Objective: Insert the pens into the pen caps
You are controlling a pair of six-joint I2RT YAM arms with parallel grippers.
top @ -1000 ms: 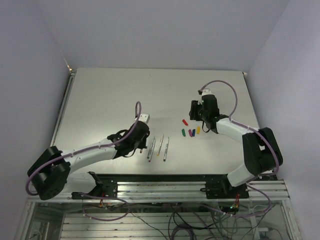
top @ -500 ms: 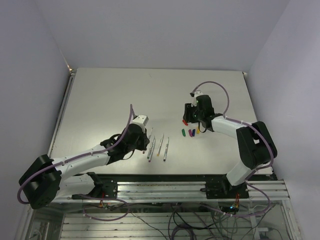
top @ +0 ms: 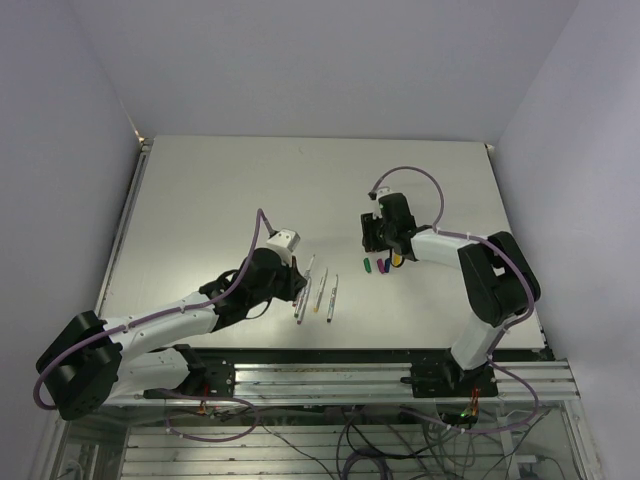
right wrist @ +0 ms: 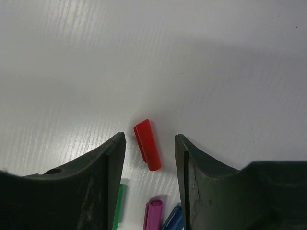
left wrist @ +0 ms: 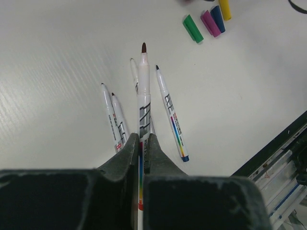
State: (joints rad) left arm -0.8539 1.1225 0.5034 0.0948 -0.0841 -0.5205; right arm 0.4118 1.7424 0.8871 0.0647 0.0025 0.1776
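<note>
Only close-up, left claw pinching pen

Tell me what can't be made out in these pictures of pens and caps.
- Left wrist view: fingers of the left gripper mostly hide the rear of the held pen; the top edge cuts the yellow cap.
- Right wrist view: the right gripper half covers the green cap; the magenta cap and blue cap run off the bottom edge.
- Top view: the right gripper hides the red cap; tips of the pens are too small for colour.
</note>
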